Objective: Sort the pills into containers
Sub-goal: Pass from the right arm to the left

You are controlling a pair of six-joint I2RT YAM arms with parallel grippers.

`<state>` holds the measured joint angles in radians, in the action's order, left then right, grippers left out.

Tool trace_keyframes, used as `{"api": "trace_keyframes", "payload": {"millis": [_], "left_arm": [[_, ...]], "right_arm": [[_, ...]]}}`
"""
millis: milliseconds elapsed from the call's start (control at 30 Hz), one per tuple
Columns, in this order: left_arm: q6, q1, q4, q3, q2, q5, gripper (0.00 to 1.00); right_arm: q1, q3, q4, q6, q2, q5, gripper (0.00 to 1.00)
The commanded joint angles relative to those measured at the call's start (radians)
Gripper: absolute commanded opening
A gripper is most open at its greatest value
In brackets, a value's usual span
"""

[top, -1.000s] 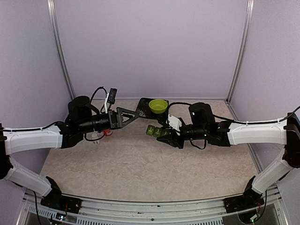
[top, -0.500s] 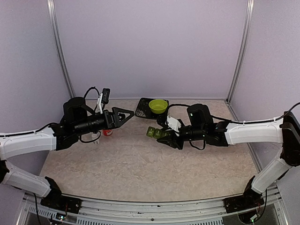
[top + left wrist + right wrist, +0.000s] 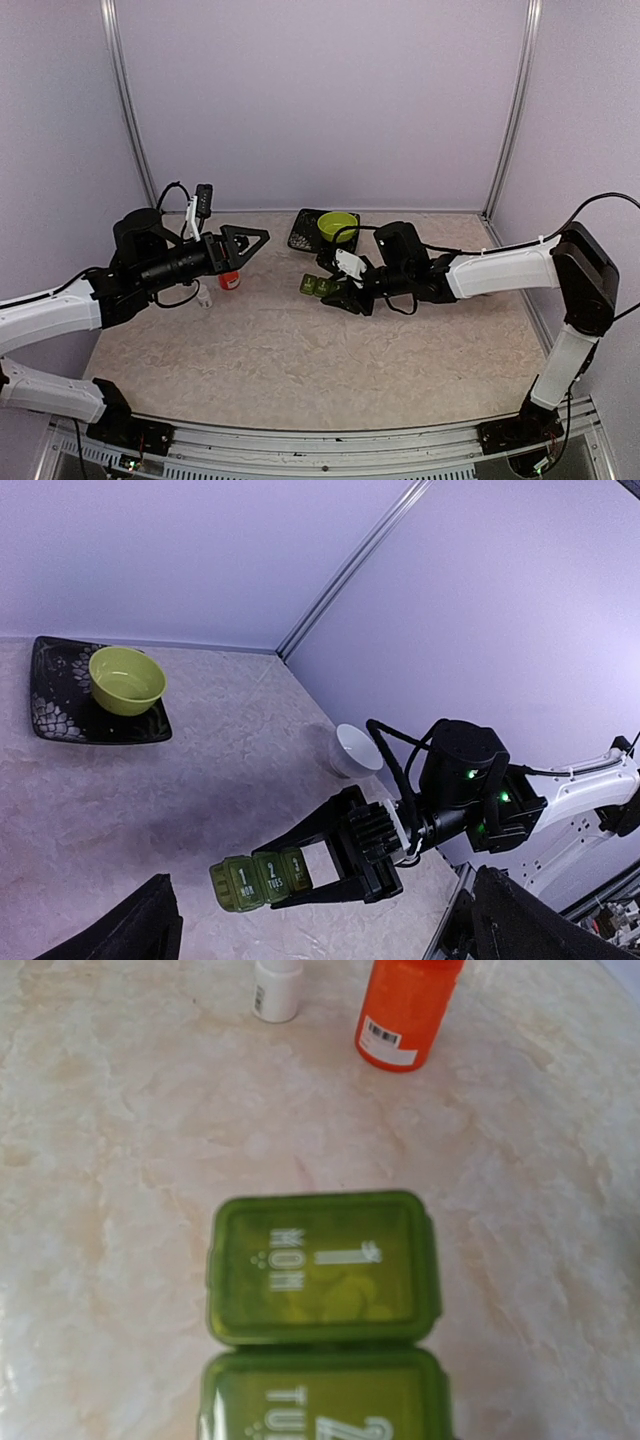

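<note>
Clamping the containers in my right pincer

My right pincer (image 3: 318,868) is closed on one end of the containers (image 3: 258,878), three green boxes joined in a row, near the middle of the table (image 3: 300,350). Their free end points to nine o'clock. The lids are down, and my wrist view reads "1 MON" and "2 TUE". At nine o'clock from the boxes, well apart, a white bottle (image 3: 205,297) and an orange bottle (image 3: 229,281) stand upright just beside each other. Beyond those, at ten o'clock from the boxes, my left pincer (image 3: 250,245) hangs with its fingers spread wide, holding nothing. Farthest off, at twelve o'clock, a lime bowl (image 3: 337,226) sits on a dark tray (image 3: 303,235) near the back wall
</note>
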<state>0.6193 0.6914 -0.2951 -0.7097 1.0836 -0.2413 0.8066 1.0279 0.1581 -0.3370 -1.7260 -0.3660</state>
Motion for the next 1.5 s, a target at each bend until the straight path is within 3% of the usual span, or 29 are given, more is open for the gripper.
{"api": "trace_keyframes", "payload": {"millis": [0, 333, 567, 967, 1267, 1467], "left_arm": [[-0.03, -0.002, 0.053, 0.022, -0.033, 0.05, 0.99], [0.029, 0.001, 0.036, 0.05, 0.053, 0.025, 0.99], [0.067, 0.052, 0.004, -0.003, 0.224, 0.017, 0.99], [0.073, 0.132, -0.1, -0.141, 0.454, -0.18, 0.99], [0.093, 0.149, -0.148, -0.138, 0.526, -0.232, 0.99], [0.128, 0.148, -0.228, -0.127, 0.547, -0.272, 0.81]], "right_arm": [[-0.012, 0.072, 0.004, -0.007, -0.078, -0.044, 0.41], [-0.011, 0.01, 0.019, -0.021, -0.018, -0.061, 0.44], [-0.002, -0.076, 0.054, -0.017, 0.066, -0.074, 0.44], [0.034, -0.118, 0.041, -0.036, 0.145, -0.064, 0.44], [0.054, -0.123, 0.047, -0.043, 0.159, -0.056, 0.45], [0.06, -0.135, 0.054, -0.057, 0.173, -0.036, 0.45]]}}
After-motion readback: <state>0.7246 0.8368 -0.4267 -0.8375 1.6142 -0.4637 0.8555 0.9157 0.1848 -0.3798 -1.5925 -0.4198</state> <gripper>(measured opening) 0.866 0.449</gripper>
